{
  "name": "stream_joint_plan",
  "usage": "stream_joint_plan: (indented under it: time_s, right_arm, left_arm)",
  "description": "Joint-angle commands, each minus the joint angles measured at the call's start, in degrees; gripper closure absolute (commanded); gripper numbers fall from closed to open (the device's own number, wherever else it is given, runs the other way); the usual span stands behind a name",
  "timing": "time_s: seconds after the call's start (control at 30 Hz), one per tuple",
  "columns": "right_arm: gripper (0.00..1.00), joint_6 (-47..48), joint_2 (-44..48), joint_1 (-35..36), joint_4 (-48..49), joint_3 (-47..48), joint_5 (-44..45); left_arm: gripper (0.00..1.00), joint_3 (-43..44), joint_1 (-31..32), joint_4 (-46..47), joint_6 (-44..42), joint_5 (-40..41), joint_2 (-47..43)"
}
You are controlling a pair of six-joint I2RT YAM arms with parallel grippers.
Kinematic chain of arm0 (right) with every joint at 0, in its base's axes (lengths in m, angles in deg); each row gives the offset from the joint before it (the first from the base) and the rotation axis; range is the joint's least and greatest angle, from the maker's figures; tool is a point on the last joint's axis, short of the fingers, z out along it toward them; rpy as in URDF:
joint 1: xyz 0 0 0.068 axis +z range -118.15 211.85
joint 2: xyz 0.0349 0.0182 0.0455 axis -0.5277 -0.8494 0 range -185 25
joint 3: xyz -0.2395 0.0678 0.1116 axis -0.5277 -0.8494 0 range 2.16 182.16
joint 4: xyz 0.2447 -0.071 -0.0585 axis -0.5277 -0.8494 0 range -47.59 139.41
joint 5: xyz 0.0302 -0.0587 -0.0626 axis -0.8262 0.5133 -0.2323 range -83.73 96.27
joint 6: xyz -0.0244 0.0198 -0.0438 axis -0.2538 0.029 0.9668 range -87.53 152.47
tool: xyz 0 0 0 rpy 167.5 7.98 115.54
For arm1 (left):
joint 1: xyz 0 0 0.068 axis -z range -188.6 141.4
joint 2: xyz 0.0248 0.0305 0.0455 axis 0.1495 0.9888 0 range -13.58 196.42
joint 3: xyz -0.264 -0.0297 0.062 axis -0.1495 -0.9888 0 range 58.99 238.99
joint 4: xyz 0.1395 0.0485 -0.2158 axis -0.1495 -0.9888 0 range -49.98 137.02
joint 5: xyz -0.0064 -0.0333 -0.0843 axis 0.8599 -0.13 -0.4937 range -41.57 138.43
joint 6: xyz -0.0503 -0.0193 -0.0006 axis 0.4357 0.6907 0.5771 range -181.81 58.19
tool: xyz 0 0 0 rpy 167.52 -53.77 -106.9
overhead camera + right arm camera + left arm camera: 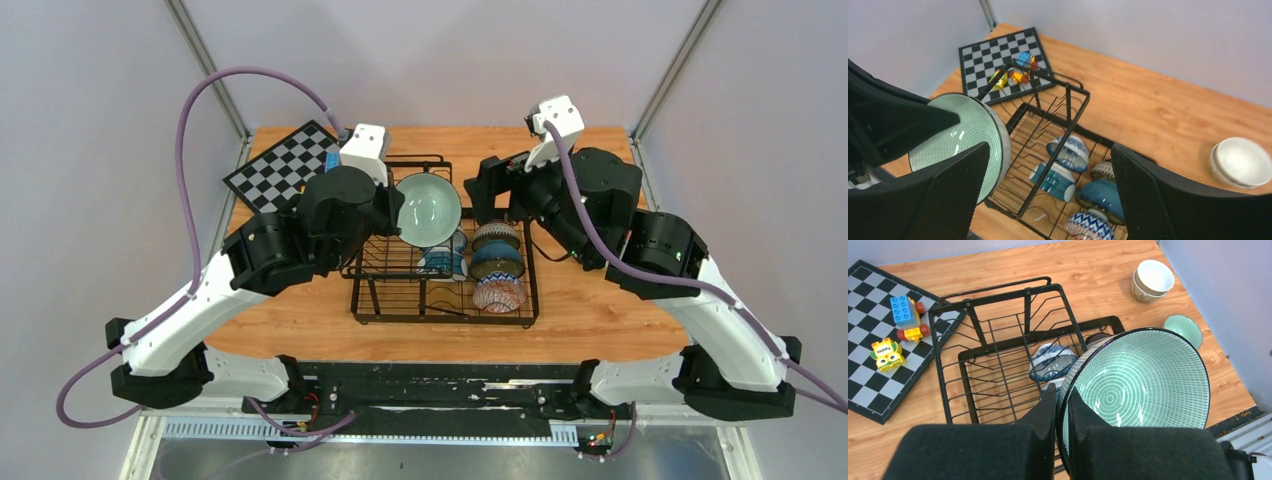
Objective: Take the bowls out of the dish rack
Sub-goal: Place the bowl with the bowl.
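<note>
A wooden table [590, 320] between pale walls carries the rack [445, 318]. The left gripper [1063, 396] pinches the rim of a mint bowl [1143, 390], held above the rack's left side. The right gripper [1049, 150] hangs wide open nearby. Glazed ceramic is probably stiff, slick, weighty and breakable, so a firm rim pinch suits it.

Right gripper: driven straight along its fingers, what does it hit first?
Open right gripper points at the left gripper: probably the mint bowl first, though a left finger may come sooner; depth unclear.
</note>
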Motion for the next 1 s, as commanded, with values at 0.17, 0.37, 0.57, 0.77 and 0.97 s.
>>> stream_joint_plan:
  time_s: [0.17, 0.37, 0.57, 0.77, 0.97]
  right_arm:
    - [0.17, -14.11, 7.14, -9.36, 0.35, -11.62, -18.29]
    - [0.31, -14.91, 7.07, -9.37, -0.18, -14.17, -19.77]
    - [0.51, -15.5, 5.3, -9.36, -1.77, -14.42, -19.61]
    - [0.56, -15.35, 3.45, -9.34, -2.76, -14.61, -18.56]
    - [0.62, -15.17, 1.27, -9.42, -4.69, -14.16, -17.1]
  left_arm:
    - [1.0, 1.62, -0.41, 1.87, 2.54, -0.48, 3.0]
    - [1.0, 2.14, -0.45, 1.36, 3.77, -2.36, 4.35]
    - [1.0, 1.29, -0.37, 1.36, 4.73, -3.44, 4.5]
    - [1.0, 1.16, -0.44, 1.38, 4.97, -4.39, 5.11]
    - [1.0, 0.92, -0.37, 1.54, 5.26, -4.81, 5.65]
